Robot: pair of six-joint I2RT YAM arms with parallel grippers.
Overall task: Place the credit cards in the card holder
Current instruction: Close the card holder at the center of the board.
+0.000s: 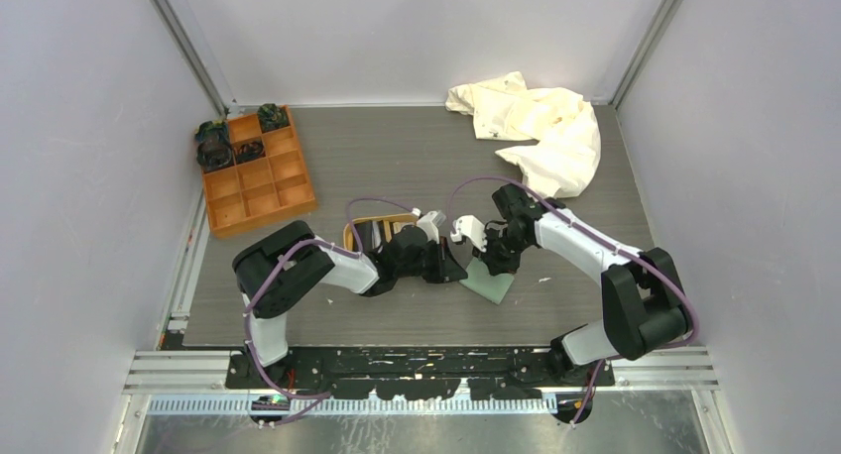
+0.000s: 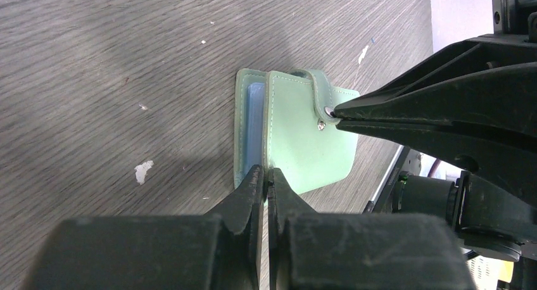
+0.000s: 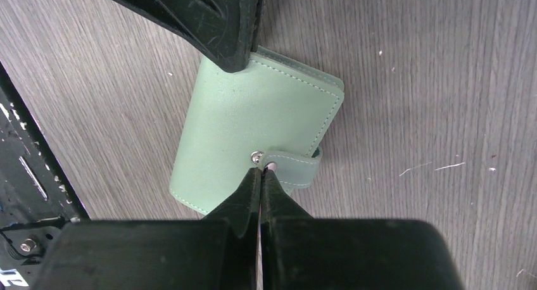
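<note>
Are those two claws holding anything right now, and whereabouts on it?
Both hold the green card holder: the left claw pinches an edge of its cover, the right claw pinches the snap tab.

Top view: bright, even, diffuse light from above. Walls wash out to pale lilac. The desk reads mid-grey, with only soft shadow under the arms. Glare on the metal strip along the bottom edge.

Wrist views: desk grain and card holder sharp, stitching legible. Left gripper and right gripper sit close to the lens, soft-focus, black, little detail. Broad soft shadow crosses the desk in the left wrist view. Small glint on the snap.
</note>
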